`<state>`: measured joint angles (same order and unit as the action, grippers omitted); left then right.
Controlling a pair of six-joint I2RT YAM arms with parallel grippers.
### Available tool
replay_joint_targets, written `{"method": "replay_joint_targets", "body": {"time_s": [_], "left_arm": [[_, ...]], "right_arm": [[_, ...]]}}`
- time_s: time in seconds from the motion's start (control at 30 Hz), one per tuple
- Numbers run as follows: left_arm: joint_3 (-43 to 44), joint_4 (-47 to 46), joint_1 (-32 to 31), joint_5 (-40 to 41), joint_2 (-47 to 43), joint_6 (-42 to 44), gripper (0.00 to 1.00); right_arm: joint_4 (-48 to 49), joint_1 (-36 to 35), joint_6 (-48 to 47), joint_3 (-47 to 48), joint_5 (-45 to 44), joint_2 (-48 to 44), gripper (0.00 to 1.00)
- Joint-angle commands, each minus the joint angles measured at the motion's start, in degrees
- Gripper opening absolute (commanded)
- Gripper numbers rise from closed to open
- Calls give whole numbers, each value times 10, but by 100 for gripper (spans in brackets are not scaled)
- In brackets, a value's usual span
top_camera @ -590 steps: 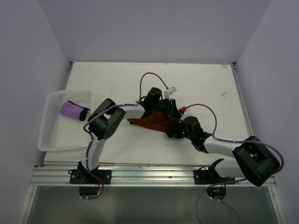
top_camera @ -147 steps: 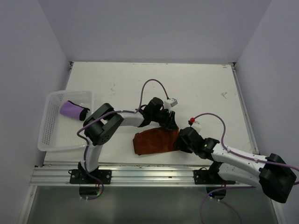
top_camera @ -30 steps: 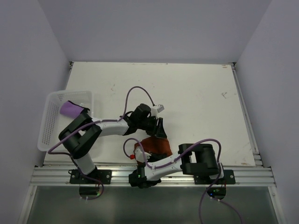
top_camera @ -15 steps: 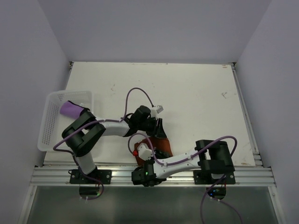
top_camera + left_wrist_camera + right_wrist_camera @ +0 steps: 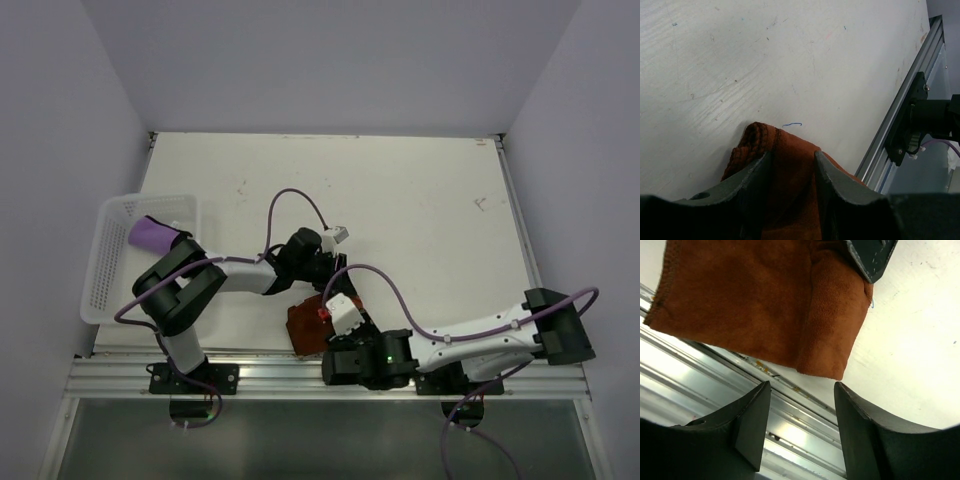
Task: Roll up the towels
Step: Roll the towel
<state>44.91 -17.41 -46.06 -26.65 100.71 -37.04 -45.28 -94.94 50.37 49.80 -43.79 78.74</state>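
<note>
Orange-brown towel (image 5: 305, 325) is lying folded at the near edge of the desk (image 5: 430, 210), with its near side running right along the aluminium rail (image 5: 250, 372), so there is almost no room toward the arm bases. The far half and right side of the desk are lying open. White basket (image 5: 100, 285) is occupying the left edge, well apart from this towel, and the purple towel (image 5: 150, 235) is sitting rolled in its far end. Left arm is reaching low across the desk from the left, wrist angled down, fingers pointing toward the rail. Left hand (image 5: 792, 156) is set narrow and pinching a raised fold of the orange-brown towel, with cloth filling the gap between the fingers and a stitched hem bunching just outside one of them. Right arm is stretching along the rail from the right side, its wrist hanging over the towel's near right part. Right hand (image 5: 801, 385) is spread wide with nothing between the fingers, tips hovering over the rail. The towel's folded edge is lying just ahead of them, not touching. In the right wrist view, a left fingertip is pressing the cloth near its far corner.
</note>
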Motion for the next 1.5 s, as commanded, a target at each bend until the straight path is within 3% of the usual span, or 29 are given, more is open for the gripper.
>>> {"method": "replay_joint_targets", "body": {"time_s": [0.0, 0.33, 0.57, 0.77, 1.17, 1.27, 1.47], "left_arm": [[-18, 17, -3, 26, 5, 6, 44], [-25, 17, -4, 29, -2, 5, 44], [-26, 19, -7, 30, -5, 6, 44], [-29, 20, -7, 33, -7, 7, 44], [-29, 30, -7, 42, -13, 9, 44], [-32, 33, -7, 49, -17, 10, 44], [-28, 44, -7, 58, -23, 14, 44]], "right_arm": [[76, 0, 17, -40, 6, -78, 57], [184, 155, 66, -157, 104, -227, 60], [255, 262, 79, -225, 213, -268, 63], [286, 262, 113, -267, 237, -242, 69], [332, 263, 122, -297, 258, -198, 69], [352, 263, 120, -300, 266, -178, 66], [361, 262, 112, -292, 275, -153, 43]]}}
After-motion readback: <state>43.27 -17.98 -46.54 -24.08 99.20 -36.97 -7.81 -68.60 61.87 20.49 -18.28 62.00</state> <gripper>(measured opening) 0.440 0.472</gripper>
